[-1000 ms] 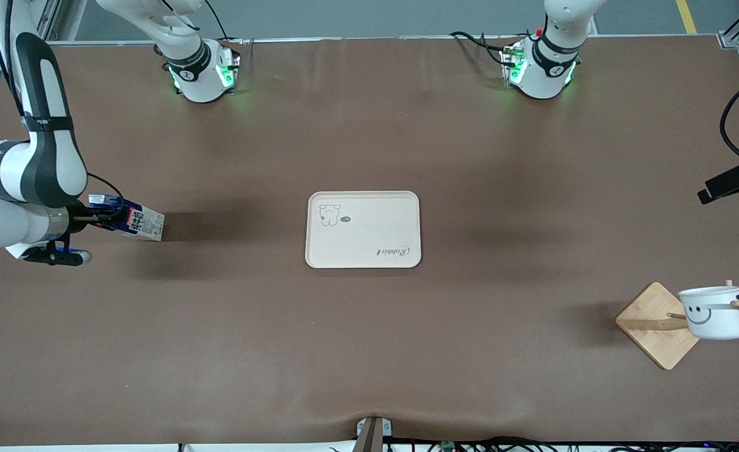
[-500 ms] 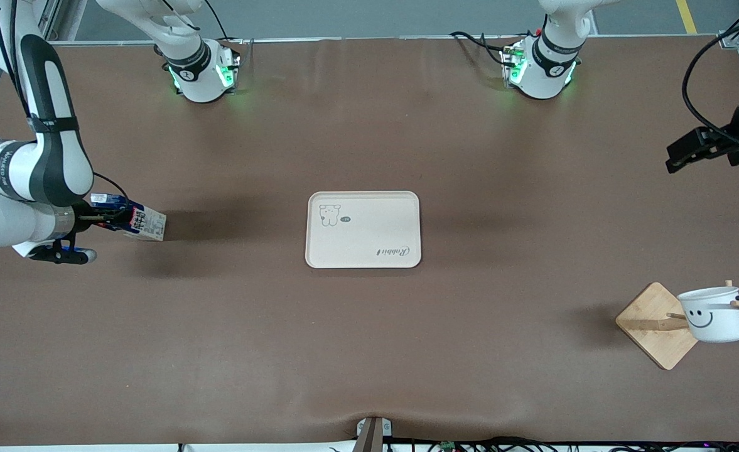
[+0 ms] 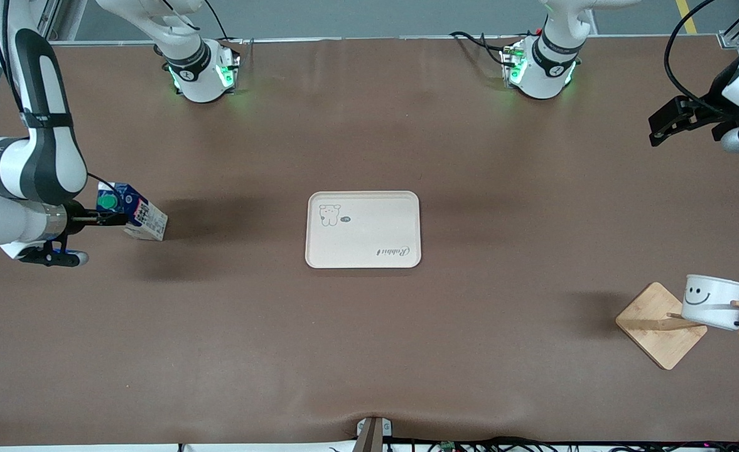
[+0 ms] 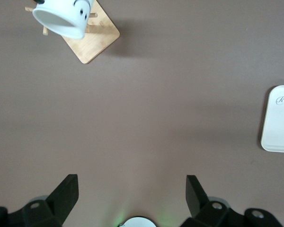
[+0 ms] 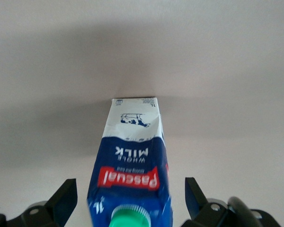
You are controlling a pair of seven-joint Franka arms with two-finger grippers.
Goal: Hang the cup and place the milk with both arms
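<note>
The right gripper sits low at the right arm's end of the table, its fingers spread wide to either side of the milk without gripping it. In the right wrist view the milk stands between the two fingertips with a gap on each side, green cap toward the camera. The carton stands upright on the brown table, well apart from the cream tray at the middle.

The left gripper hangs high over the left arm's end of the table, jaws apart and holding nothing. Well below it, nearer the front camera, the cup hangs by its black handle on a peg of the wooden rack, smiley face showing. The left wrist view shows the cup and rack far off from those open fingers.
</note>
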